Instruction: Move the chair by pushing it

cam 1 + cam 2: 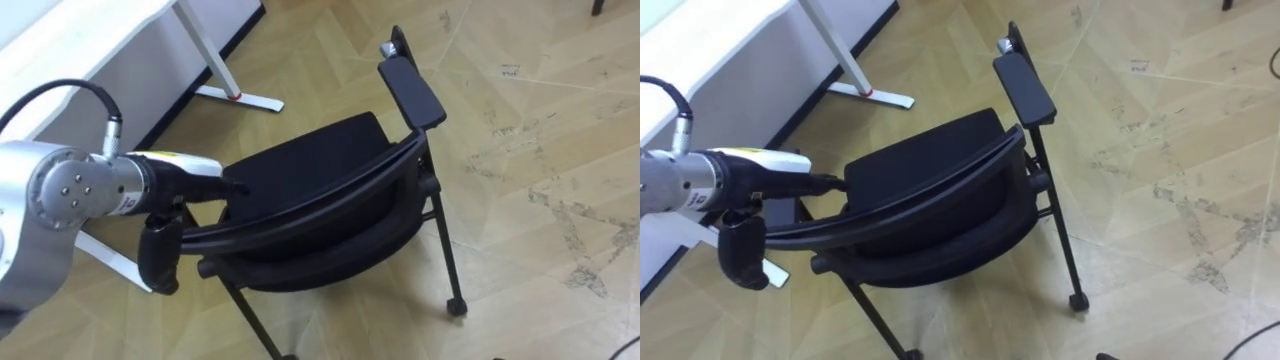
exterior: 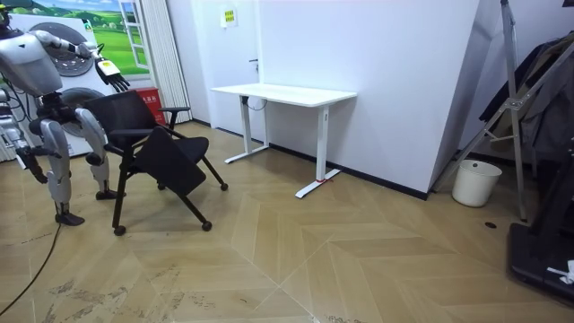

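Black padded metal-frame chair (image 1: pixel 310 160) on castors at frame centre, beside white table (image 1: pixel 60 40) at upper left. Left hand (image 1: pixel 190 178) at backrest top rail, fingers straight, gripping nothing. Right hand (image 2: pixel 25 160) low at room view's left, fingers unreadable. Looks light, stiff, free-rolling; best pushed at rail's middle.

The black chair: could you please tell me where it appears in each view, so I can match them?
Left eye view: the black chair fills the centre, its backrest nearest the camera.
Room view: the chair is at the left, right in front of the robot.
Right eye view: the chair sits just left of centre.
Shared landmark: the white desk beyond the chair.
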### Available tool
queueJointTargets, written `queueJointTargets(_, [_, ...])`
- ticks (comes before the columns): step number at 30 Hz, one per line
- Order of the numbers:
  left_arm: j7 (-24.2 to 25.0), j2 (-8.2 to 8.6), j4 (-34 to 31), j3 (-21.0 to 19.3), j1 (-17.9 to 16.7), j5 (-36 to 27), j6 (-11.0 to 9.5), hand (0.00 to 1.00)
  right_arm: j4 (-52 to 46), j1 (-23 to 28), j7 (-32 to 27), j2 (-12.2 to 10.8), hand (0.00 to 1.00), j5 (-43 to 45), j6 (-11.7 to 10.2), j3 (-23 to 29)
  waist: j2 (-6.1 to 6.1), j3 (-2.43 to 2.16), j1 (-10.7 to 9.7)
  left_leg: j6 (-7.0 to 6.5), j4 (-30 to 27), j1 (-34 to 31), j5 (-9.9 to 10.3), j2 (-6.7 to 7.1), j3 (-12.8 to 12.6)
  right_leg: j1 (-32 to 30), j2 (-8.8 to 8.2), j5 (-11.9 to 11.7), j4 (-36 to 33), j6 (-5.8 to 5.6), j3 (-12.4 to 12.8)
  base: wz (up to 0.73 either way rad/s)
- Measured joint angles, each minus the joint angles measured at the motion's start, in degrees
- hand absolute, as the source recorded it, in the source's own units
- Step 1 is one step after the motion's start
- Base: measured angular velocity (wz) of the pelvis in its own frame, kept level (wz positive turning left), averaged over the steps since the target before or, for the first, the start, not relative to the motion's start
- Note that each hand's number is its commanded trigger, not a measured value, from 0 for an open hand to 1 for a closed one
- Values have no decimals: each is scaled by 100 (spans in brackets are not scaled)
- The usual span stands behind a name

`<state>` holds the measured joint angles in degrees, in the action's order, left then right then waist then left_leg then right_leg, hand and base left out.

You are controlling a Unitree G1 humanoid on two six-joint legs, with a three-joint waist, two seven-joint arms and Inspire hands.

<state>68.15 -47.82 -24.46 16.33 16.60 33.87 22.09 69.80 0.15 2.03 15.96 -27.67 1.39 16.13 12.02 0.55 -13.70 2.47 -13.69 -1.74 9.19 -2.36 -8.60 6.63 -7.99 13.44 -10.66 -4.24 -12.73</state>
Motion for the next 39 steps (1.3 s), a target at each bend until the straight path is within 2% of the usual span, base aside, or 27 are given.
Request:
queueJointTargets(8, [1, -15, 1, 0, 0, -152, 10, 0, 2, 0, 1, 9, 0, 30, 4, -127, -6, 5, -11, -1, 3, -12, 2, 0, -35, -32, -5, -2, -17, 0, 14, 0])
queueJointTargets(11, [-3, 0, 157, -1, -2, -379, 12, 0, -55, -11, -7, 9, 0, -30, 46, -128, -44, 33, -15, -1, 8, -8, 2, 0, -47, -35, -4, -2, -28, -1, 15, 0])
queueJointTargets(14, [-115, 87, 410, -4, -148, -420, 13, 0, -56, 4, -17, 14, 0, -31, 50, -129, -72, 53, -24, -1, 7, -8, 2, 0, -35, -22, -1, -3, -28, -3, 7, 1])
queueJointTargets(16, [-268, 201, 671, -4, -275, -458, 9, 0, -57, 39, -90, 7, 0, -145, 57, -148, -82, 61, -27, -1, 7, -8, 2, 1, -24, -15, 2, -3, -29, -3, -3, 2])
queueJointTargets(18, [-566, 384, 1089, -37, -506, -450, 7, 0, -72, 51, -222, 5, 0, -180, 69, -196, -97, 71, -13, -1, 10, -20, 2, 0, -36, -49, 0, -3, -42, -3, 9, -2])
queueJointTargets(20, [-840, 530, 1197, -213, -678, -443, -12, 0, -146, 89, -270, 4, 0, -178, 74, -202, -125, 84, -18, -3, 14, -60, 0, -1, -46, -128, -7, -2, -97, -5, 27, -4])
queueJointTargets(21, [-964, 632, 1298, -291, -702, -438, -44, 0, -146, 98, -307, 5, 0, -169, 73, -235, -166, 97, -17, -3, 15, -62, 0, 0, -55, -132, -12, -1, -102, -6, 33, 0])
queueJointTargets(23, [-1227, 751, 1501, -328, -750, -390, -98, 0, -146, 101, -338, -5, 0, -144, 73, -368, -227, 77, -17, -4, 15, -60, 0, 0, -71, -146, -10, 2, -102, -10, 74, -8])
queueJointTargets(25, [-1470, 913, 1726, -338, -753, -227, -143, 0, -193, 106, -371, -7, 0, -155, 87, -383, -263, 78, -13, -4, 14, -59, 0, 0, -92, -167, -8, 2, -110, -11, 122, -10])
queueJointTargets(26, [-1609, 1037, 1908, -338, -753, -102, -153, 0, -266, 105, -408, -8, 0, -156, 118, -379, -278, 76, -25, -4, 16, -48, -1, 0, -107, -171, -8, 5, -109, -15, 152, -10])
queueJointTargets(27, [-1741, 1186, 2123, -337, -758, 94, -162, 0, -322, 106, -430, -15, 0, -157, 119, -379, -298, 64, -46, -4, 15, -37, -1, -6, -135, -171, -8, 5, -109, -16, 167, -9])
queueJointTargets(29, [-1932, 1364, 2406, -337, -759, 290, -167, 0, -385, 107, -443, -25, 0, -177, 119, -372, -339, 44, -109, -4, 18, -12, -1, -10, -151, -147, -4, 5, -97, -16, 177, -3])
queueJointTargets(31, [-2108, 1528, 2622, -336, -768, 520, -180, 0, -428, 120, -445, -32, 0, -170, 118, -374, -389, 62, -184, -4, 33, 43, 0, -10, -151, -83, -1, 5, -82, -16, 168, 0])
queueJointTargets(33, [-2363, 1711, 2876, -337, -758, 730, -254, 0, -507, 130, -456, -43, 0, -151, 118, -374, -406, 54, -228, -4, 31, 43, 0, -10, -151, -75, 4, 5, -72, -15, 160, 0])
queueJointTargets(36, [-2625, 1838, 3145, -332, -765, 913, -367, 0, -548, 135, -516, -78, 0, -146, 117, -376, -433, 43, -233, -4, 41, 91, -1, -10, -161, -50, 5, 5, -75, -15, 175, -3])
queueJointTargets(38, [-2764, 1900, 3267, -330, -759, 963, -385, 0, -554, 149, -584, -88, 0, -155, 117, -377, -459, 42, -234, -4, 60, 142, 0, -10, -169, -13, 6, 5, -75, -15, 193, -5])
queueJointTargets(39, [-2826, 1937, 3307, -334, -758, 969, -384, 0, -557, 178, -628, -97, 0, -152, 118, -378, -487, 27, -216, -4, 63, 169, -1, -10, -187, 0, 6, 5, -76, -16, 215, -7])
